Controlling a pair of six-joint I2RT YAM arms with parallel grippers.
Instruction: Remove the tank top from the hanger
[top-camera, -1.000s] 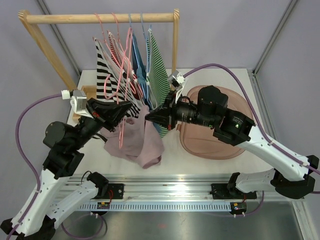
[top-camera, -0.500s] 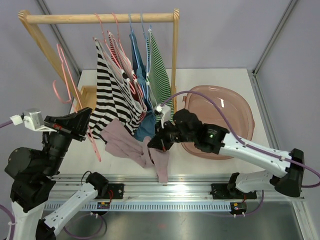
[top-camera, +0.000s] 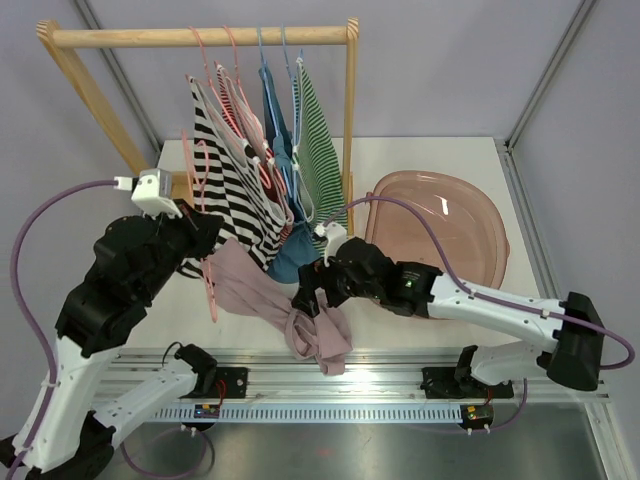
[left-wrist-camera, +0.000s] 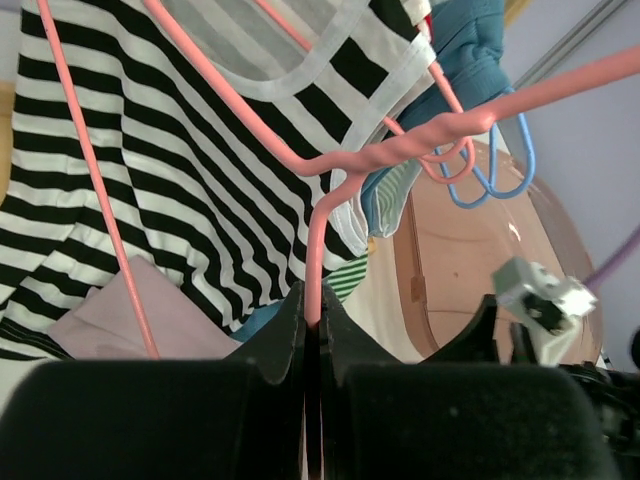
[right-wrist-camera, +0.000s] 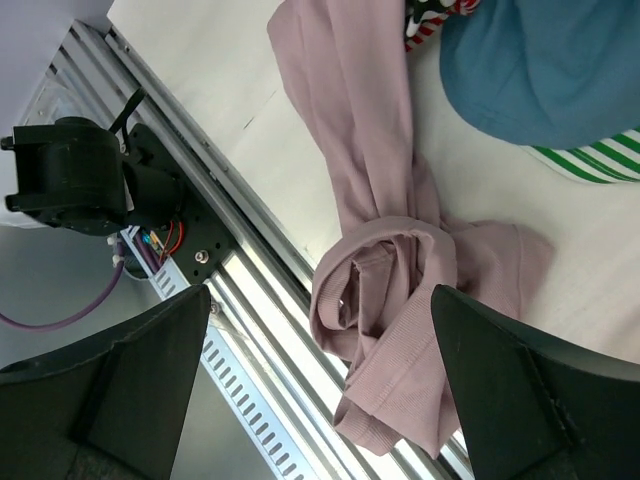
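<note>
Your left claw (left-wrist-camera: 312, 308) swung back, pinching the hanger (left-wrist-camera: 400, 150). Your right claw (right-wrist-camera: 320, 340) hung open and empty over the seemingly free tank top (right-wrist-camera: 390, 270).

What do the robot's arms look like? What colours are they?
Both the left arm and the right arm have smooth white tubes joined by chunky round black joints. A purple cable loops off the left one, a matching cable off the right. Each wrist carries a small white box. The fingers are black and wedge-shaped.
</note>
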